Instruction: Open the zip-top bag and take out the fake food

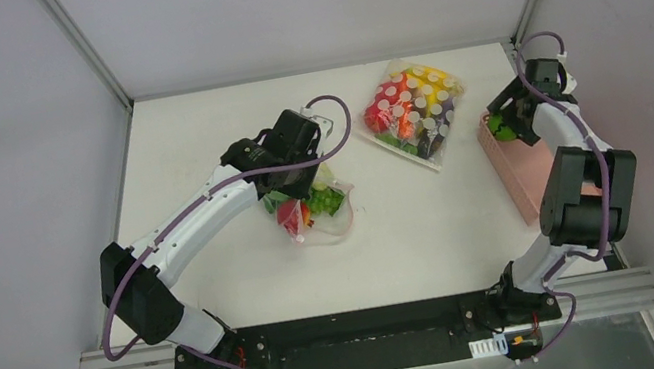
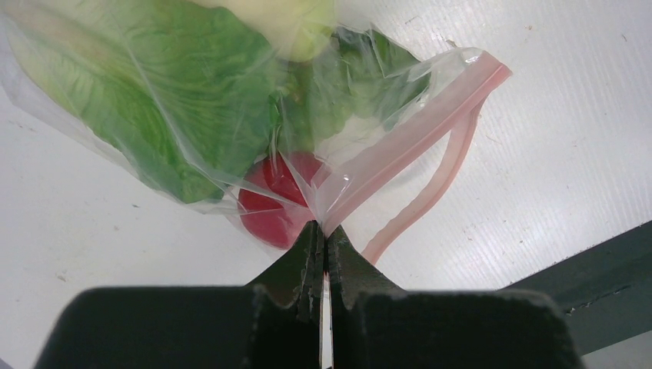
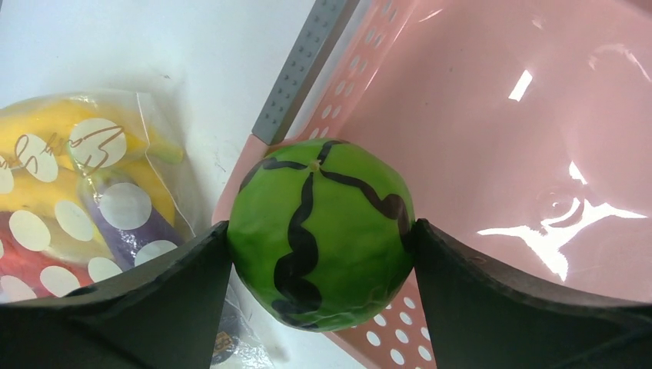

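Observation:
The zip-top bag (image 1: 337, 220) lies mid-table, its pink zip strip (image 2: 430, 123) parted into two halves. My left gripper (image 2: 324, 231) is shut on the bag's edge at the upper strip. Inside the bag I see green lettuce (image 2: 154, 100), a red apple (image 2: 277, 204) and a pale radish end (image 2: 288, 23); the top view also shows green grapes (image 1: 324, 201). My right gripper (image 3: 321, 229) is at the far right, opening around a green round fruit (image 3: 323, 207) with dark stripes, above the rim of a pink basket (image 3: 500, 115).
A white-dotted clear bag (image 1: 413, 108) of red, orange, yellow and purple items lies at the back, between the arms and close to the pink basket (image 1: 515, 167). A grey strip (image 3: 307, 69) runs along the basket's edge. Frame posts and walls border the table.

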Tool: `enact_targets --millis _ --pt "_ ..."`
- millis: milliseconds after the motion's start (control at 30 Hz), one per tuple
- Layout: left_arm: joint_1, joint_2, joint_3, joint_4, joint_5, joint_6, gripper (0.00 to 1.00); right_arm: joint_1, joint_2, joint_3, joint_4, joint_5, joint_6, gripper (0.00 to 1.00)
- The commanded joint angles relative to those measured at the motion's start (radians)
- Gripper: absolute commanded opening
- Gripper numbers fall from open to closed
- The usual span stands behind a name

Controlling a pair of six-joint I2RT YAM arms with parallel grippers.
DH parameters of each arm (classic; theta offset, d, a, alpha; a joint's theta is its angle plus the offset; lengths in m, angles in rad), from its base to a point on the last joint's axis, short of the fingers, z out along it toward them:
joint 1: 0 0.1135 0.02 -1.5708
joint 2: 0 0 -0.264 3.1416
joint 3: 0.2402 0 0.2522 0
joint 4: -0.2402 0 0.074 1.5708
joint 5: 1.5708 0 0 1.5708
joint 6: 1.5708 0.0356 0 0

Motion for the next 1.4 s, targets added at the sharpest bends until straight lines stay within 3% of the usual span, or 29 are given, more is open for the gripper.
enact_targets --millis 0,500,933,1133,1367 --pt "0.004 -0.027 0.006 -0.007 -0.009 0.011 0.0 -0.004 -0.062 0.029 -0.015 0.012 0.006 0.87" --pt "0.003 -0.005 0.011 -0.013 -0.005 0.015 0.0 -0.003 -0.044 -0.035 0.015 -0.066 0.007 0.93" --pt "0.004 -0.002 0.016 -0.015 0.001 0.015 0.0 0.026 -0.226 -0.059 -0.056 0.022 0.016 0.99" --pt "0.004 0.007 0.019 -0.016 0.006 0.014 0.0 0.182 -0.372 -0.107 -0.059 -0.02 0.025 0.99" --pt "0.004 0.017 0.021 -0.018 0.009 0.011 0.0 0.487 -0.537 -0.207 0.018 -0.097 0.099 0.92"
